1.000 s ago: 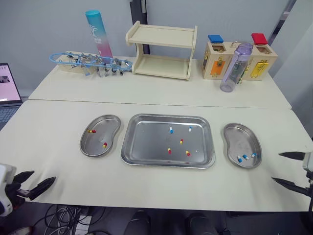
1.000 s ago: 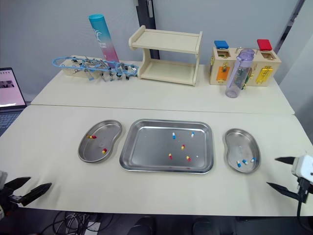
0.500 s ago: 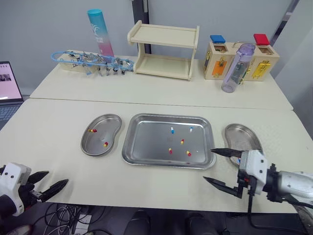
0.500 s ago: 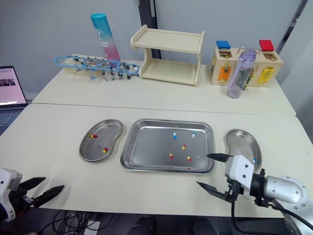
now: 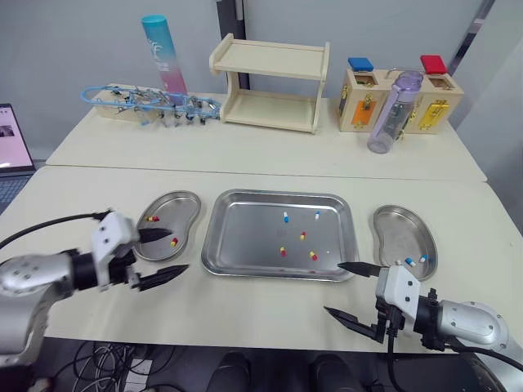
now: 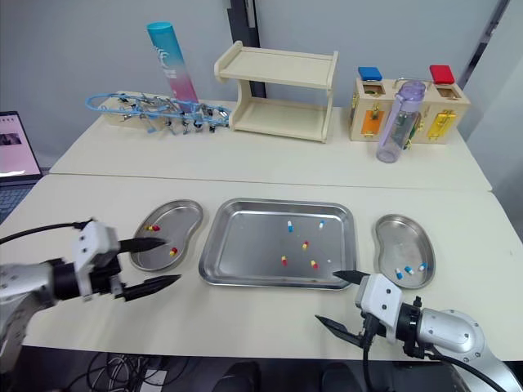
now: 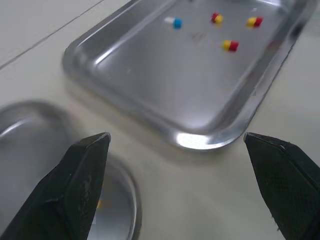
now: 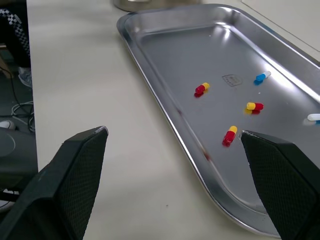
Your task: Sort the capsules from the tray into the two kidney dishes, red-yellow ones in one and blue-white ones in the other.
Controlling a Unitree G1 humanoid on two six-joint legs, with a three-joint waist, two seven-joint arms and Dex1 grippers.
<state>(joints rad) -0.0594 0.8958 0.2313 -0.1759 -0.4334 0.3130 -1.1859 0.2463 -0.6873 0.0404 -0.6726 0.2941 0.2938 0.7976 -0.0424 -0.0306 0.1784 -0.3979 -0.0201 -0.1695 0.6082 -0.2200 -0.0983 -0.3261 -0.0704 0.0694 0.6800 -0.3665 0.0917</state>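
Observation:
The steel tray (image 5: 245, 237) lies at the table's middle with three red-yellow capsules (image 5: 302, 235) and two blue-white capsules (image 5: 286, 216) in it. To its left, the left kidney dish (image 5: 162, 229) holds two red-yellow capsules (image 5: 153, 218). The right kidney dish (image 5: 396, 233) holds blue-white capsules (image 5: 409, 261). My left gripper (image 5: 179, 251) is open at the left dish's near right edge, one finger over the dish. My right gripper (image 5: 332, 287) is open just off the tray's front right corner, empty. The right wrist view looks onto the tray (image 8: 200, 60) and its capsules (image 8: 202, 89).
On the back table stand a wooden shelf (image 5: 271, 86), a blue-pink tube (image 5: 163, 57), a rack of blue clips (image 5: 151, 106), a purple bottle (image 5: 391, 114) and a wooden lock box (image 5: 409, 94). A laptop (image 5: 12, 151) sits at the far left.
My left gripper has come in from the table's front left edge to the left dish. My right gripper has travelled from the right edge to the tray's front right corner.

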